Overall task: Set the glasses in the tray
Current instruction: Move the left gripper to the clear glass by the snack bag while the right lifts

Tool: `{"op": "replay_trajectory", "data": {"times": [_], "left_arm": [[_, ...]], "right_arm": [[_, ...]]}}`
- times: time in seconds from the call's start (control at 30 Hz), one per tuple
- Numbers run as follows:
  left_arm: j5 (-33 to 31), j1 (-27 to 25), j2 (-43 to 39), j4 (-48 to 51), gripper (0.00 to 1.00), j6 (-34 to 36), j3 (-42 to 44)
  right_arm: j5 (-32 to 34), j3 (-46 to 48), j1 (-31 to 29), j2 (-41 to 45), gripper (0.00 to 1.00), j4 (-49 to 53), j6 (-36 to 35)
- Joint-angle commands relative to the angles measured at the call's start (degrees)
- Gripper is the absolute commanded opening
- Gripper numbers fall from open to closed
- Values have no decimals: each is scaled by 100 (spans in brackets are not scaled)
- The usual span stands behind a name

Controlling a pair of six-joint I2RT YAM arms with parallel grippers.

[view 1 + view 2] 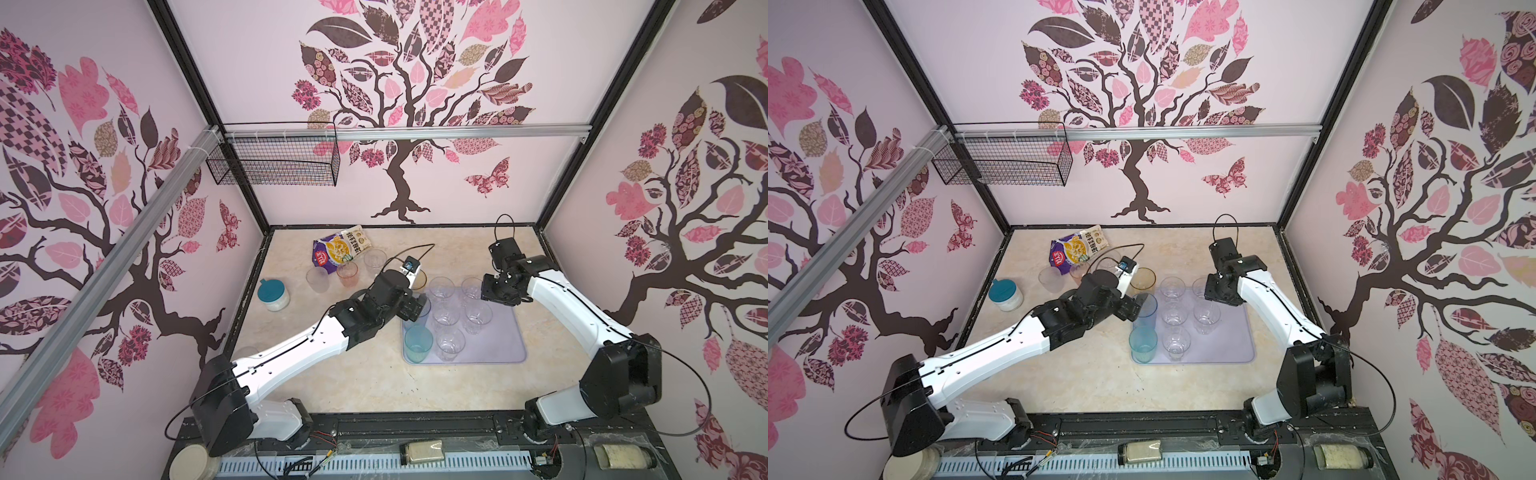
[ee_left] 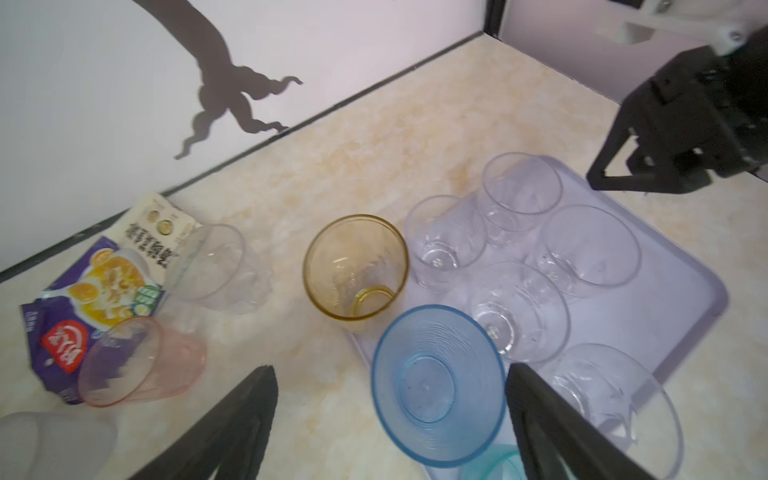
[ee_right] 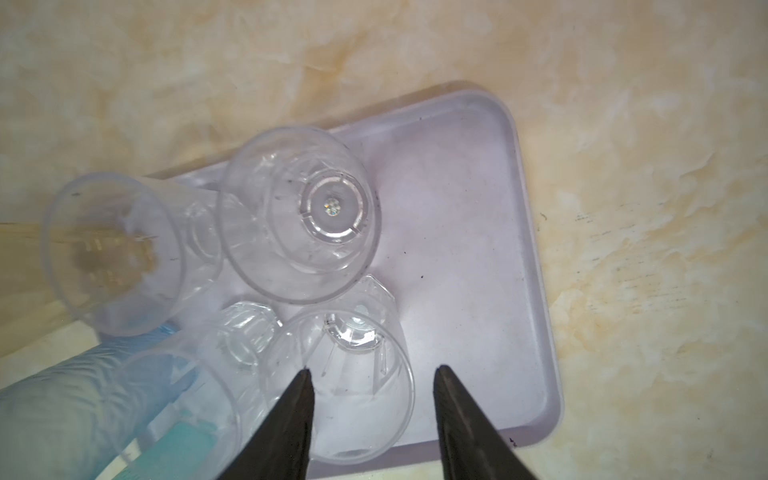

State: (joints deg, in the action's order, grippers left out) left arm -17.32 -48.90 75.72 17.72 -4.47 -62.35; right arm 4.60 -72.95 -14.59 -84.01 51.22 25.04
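The lavender tray (image 1: 503, 345) holds several clear glasses (image 1: 446, 316), a teal glass (image 1: 417, 343) and a tall blue glass (image 2: 432, 386) at its near left corner. My left gripper (image 2: 390, 368) is open, its fingers standing wide well above the blue glass without touching it. My right gripper (image 3: 372, 372) is open over the tray's far side, above a clear glass (image 3: 357, 395) that stands on the tray. An amber glass (image 2: 355, 266) stands on the table just beyond the tray. A pink glass (image 1: 347, 274) and two clear ones (image 1: 318, 279) stand further left.
A purple snack bag (image 1: 340, 249) lies at the back beside the loose glasses. A white jar with a teal lid (image 1: 273, 294) stands at the left edge. A wire basket (image 1: 274, 162) hangs on the back wall.
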Motion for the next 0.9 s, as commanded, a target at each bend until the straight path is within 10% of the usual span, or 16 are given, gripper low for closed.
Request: {"op": "replay_trajectory", "data": {"times": [0.0, 0.5, 0.87], "left_arm": [[-244, 456, -258, 229, 90, -38, 147], [2064, 2951, 1061, 1064, 75, -1177, -1145], [2201, 3312, 2970, 1795, 70, -606, -3072]], "right_arm": [[-125, -461, -199, 154, 51, 262, -35], [-915, -1239, -773, -575, 51, -336, 129], [-889, -640, -789, -240, 51, -379, -16]]}}
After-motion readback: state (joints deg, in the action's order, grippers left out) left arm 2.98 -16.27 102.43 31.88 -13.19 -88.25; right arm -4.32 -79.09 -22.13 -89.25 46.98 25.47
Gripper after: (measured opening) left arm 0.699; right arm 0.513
